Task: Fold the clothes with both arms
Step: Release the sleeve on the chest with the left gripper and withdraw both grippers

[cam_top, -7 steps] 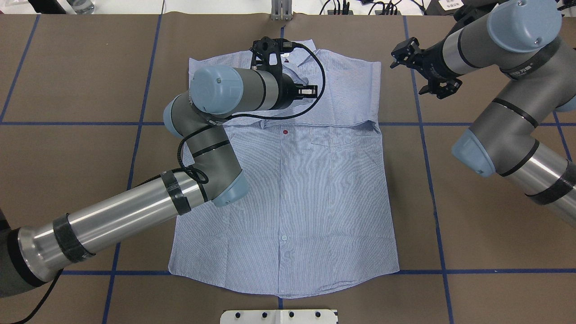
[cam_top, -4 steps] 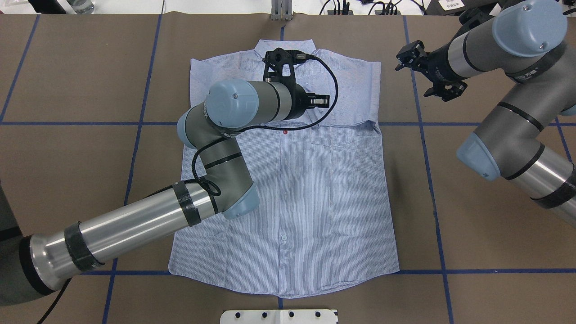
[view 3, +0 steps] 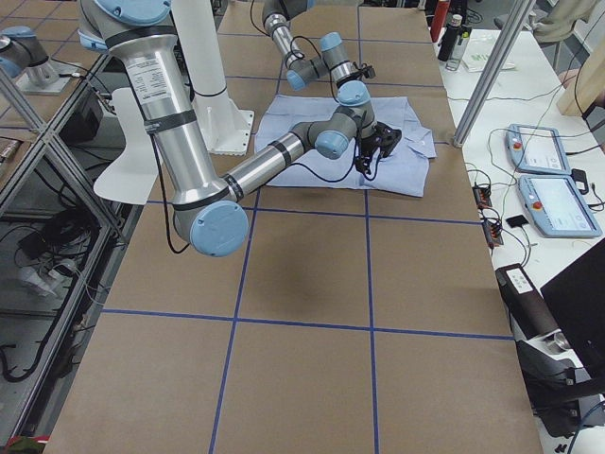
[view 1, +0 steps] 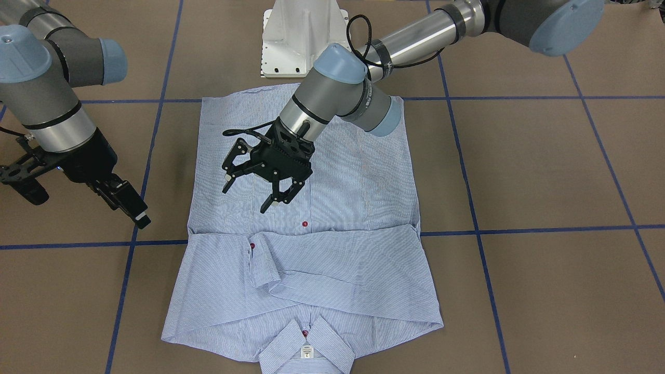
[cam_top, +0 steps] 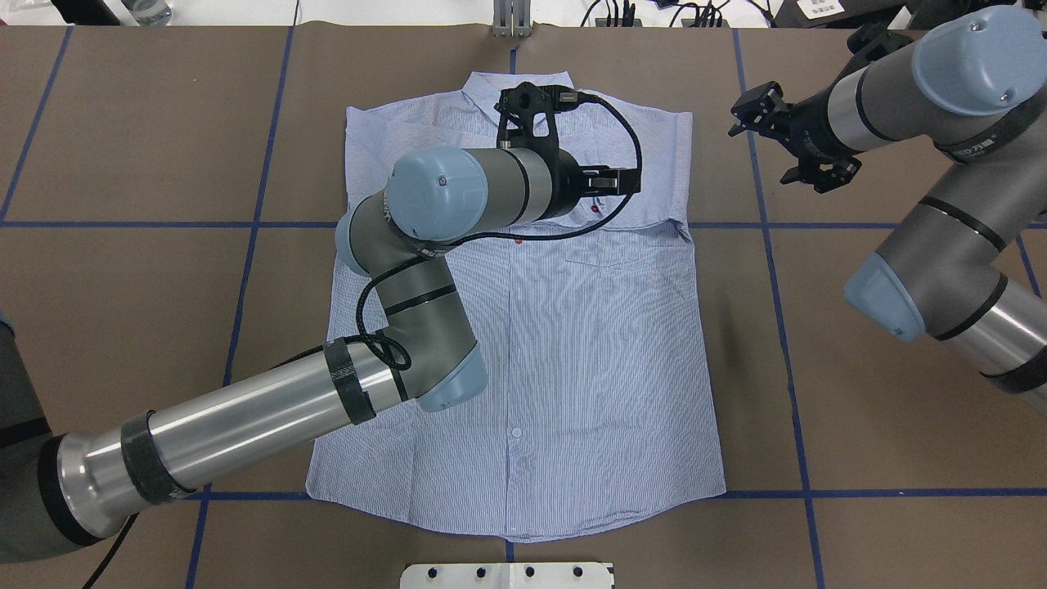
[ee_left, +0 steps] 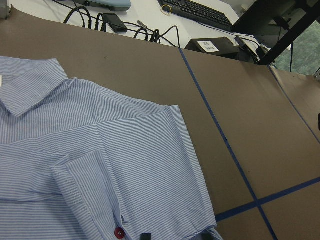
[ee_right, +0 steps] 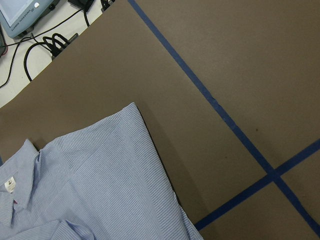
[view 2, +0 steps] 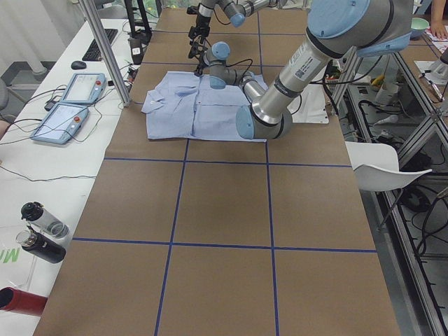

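Note:
The blue-and-white pinstriped shirt lies flat, front up, on the brown table, collar at the far edge. Both sleeves are folded across its chest. My left gripper is open and empty; it hovers over the shirt just below the folded sleeves, beside a red button. In the overhead view it sits over the upper right chest. My right gripper is open and empty, above bare table just off the shirt's right shoulder. The left wrist view shows the folded sleeve, the right wrist view the shoulder corner.
The white pedestal base stands at the near edge by the shirt's hem. Blue tape lines grid the brown table. A metal bracket and cables sit at the far edge. Teach pendants lie beyond it.
My left gripper has moved to the right across the shirt's upper chest. My right gripper has drifted slightly right, away from the shirt. The left has opened, the right stays open; the shirt has not moved.

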### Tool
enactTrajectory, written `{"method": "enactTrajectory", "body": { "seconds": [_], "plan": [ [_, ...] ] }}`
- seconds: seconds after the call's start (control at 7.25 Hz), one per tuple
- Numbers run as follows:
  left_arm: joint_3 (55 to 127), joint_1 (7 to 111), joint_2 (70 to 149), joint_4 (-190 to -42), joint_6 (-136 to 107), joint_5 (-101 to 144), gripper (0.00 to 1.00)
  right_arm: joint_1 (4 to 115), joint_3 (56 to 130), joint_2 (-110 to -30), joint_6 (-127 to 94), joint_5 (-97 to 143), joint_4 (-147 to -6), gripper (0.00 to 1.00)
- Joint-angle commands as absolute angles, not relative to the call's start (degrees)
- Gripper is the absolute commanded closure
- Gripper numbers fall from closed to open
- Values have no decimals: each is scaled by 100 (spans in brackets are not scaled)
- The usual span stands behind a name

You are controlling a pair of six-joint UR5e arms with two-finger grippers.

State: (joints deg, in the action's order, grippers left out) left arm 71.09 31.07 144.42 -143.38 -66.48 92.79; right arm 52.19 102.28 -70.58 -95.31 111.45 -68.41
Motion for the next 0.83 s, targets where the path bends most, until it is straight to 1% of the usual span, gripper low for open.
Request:
{"method": "enactTrajectory", "body": {
  "seconds": [0.0,0.14,0.28,0.41,0.55,0.69],
  "plan": [
    [8865,3164,13630,-13119,-6671,9683,17,4593,10676,-7363,-9685,10962,-6838,0],
    [9773,3251,12770,-13070,-6627,9799,18,4048,10905,-7417,-10077,10351,-6855,0],
    [10269,3478,12153,-13061,-6610,10217,20,3538,11247,-7635,-10507,10136,-6969,0],
    [10509,3698,11711,-13069,-6583,10570,21,2759,11563,-7986,-10729,9551,-7144,0],
    [10834,3778,11107,-13069,-6574,10669,22,2064,11749,-8146,-11045,8979,-7154,0],
    [11063,3805,10587,-13069,-6574,10861,22,1552,11838,-8478,-11552,8843,-7154,0]
  ]
}}
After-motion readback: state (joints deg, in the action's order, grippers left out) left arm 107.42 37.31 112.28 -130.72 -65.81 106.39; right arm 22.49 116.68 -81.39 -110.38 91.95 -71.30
